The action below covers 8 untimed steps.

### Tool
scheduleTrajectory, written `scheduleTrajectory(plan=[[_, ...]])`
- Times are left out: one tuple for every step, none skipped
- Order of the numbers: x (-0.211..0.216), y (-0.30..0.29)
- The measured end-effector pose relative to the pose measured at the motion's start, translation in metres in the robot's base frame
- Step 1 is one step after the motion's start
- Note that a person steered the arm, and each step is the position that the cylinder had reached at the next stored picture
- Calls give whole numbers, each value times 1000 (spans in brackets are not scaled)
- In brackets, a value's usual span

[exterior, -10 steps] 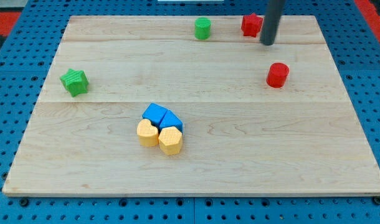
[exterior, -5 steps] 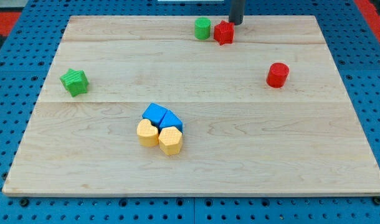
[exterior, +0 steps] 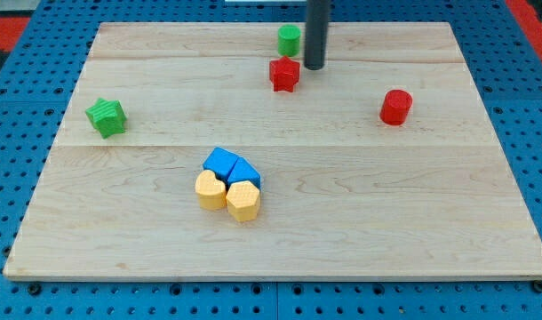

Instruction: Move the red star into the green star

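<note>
**Risk: red star veering off line**

You had the board mostly open. Green star sat far at the view's left; red star sat below the green cylinder. My tip, a bare rod with nothing to pinch, stood just right of the red star. An off-centre push could have spun it away.

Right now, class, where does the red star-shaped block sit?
The red star block sits near the view's top centre, just below the green cylinder, with my tip close at its upper right.

My tip stands just right of and above the red star. The green star lies well apart, at the bench's left.
</note>
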<state>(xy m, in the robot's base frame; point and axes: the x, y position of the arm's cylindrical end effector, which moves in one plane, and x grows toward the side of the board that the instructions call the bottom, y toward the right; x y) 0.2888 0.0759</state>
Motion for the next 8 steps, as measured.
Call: scheduleTrajectory(plan=[[10, -28], [18, -105], [31, -91], [55, -126], [58, -175], [34, -160], [33, -196], [41, -242]])
